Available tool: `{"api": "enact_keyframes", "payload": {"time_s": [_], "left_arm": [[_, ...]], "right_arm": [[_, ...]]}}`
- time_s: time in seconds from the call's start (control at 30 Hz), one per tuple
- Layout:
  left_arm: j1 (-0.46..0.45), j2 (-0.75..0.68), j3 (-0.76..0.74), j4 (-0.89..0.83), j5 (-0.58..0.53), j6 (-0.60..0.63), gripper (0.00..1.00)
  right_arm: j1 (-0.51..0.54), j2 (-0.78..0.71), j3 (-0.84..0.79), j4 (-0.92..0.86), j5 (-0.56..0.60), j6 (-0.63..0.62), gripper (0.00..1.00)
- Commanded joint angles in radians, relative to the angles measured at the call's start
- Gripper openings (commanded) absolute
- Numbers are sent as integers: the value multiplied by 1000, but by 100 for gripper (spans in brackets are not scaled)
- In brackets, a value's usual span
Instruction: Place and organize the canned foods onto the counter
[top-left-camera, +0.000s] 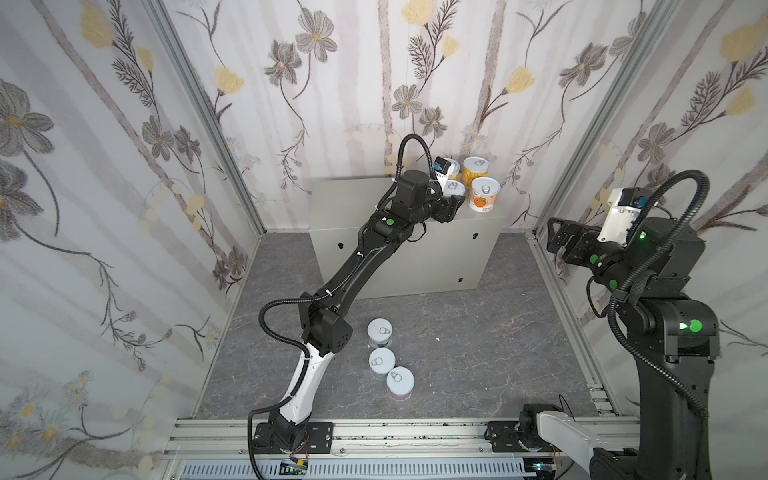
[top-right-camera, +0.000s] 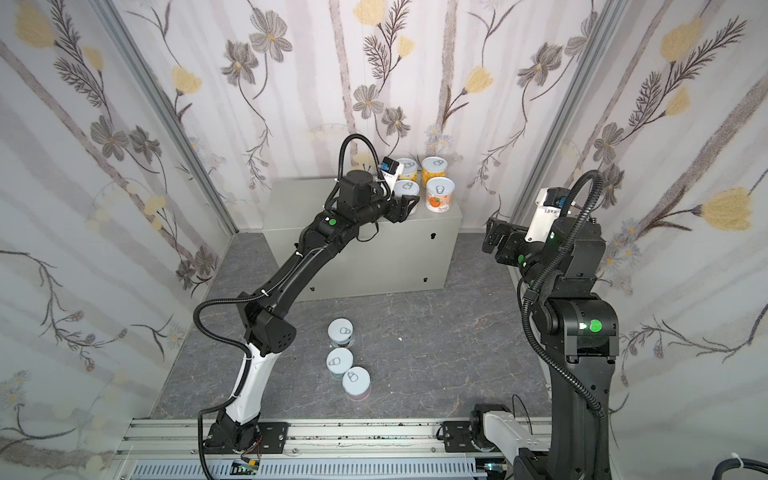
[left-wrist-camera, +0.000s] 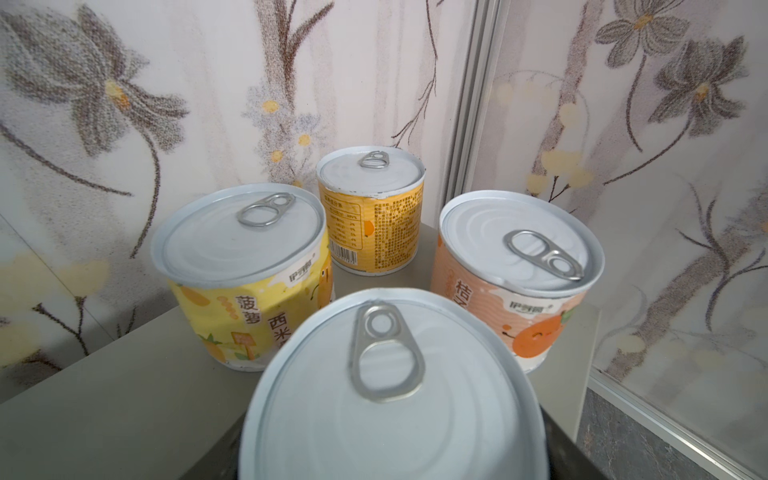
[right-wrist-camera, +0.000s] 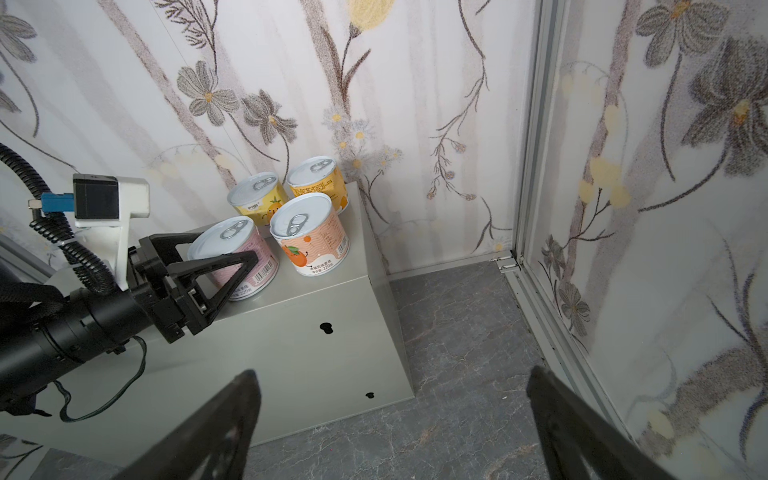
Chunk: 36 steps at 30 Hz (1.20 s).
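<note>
Seemingly left tool (right-wrist-camera: 226, 249) grips pink tin (right-wrist-camera: 266, 257); four tins (right-wrist-camera: 309, 232) on counter (right-wrist-camera: 291, 353), three below; right tool (right-wrist-camera: 392, 374) open.

The left arm (top-left-camera: 353, 274) stretches far forward with its wrist about level. The left gripper (right-wrist-camera: 226, 249) is clamped on a tin (right-wrist-camera: 222, 243), one finger on each side of it. The right arm (top-left-camera: 665, 332) stands folded upright, and the right gripper (right-wrist-camera: 392, 374) hangs in the air with its jaws wide apart.
</note>
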Motion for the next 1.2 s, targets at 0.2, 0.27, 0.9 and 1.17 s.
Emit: {"api": "enact_keyframes", "payload": {"time_s": [0.2, 0.27, 0.9, 1.17], "left_arm": [[-7, 21, 11, 2, 4, -1, 69], [-9, 26, 13, 3, 4, -1, 69], [-3, 49, 40, 1, -24, 18, 70], [5, 54, 45, -3, -26, 18, 70]], "right_arm": [[0, 0, -15, 37, -19, -21, 100], [-1, -1, -18, 37, -19, -23, 100], [-1, -18, -39, 43, -19, -31, 100], [-1, -16, -47, 50, -22, -34, 100]]}}
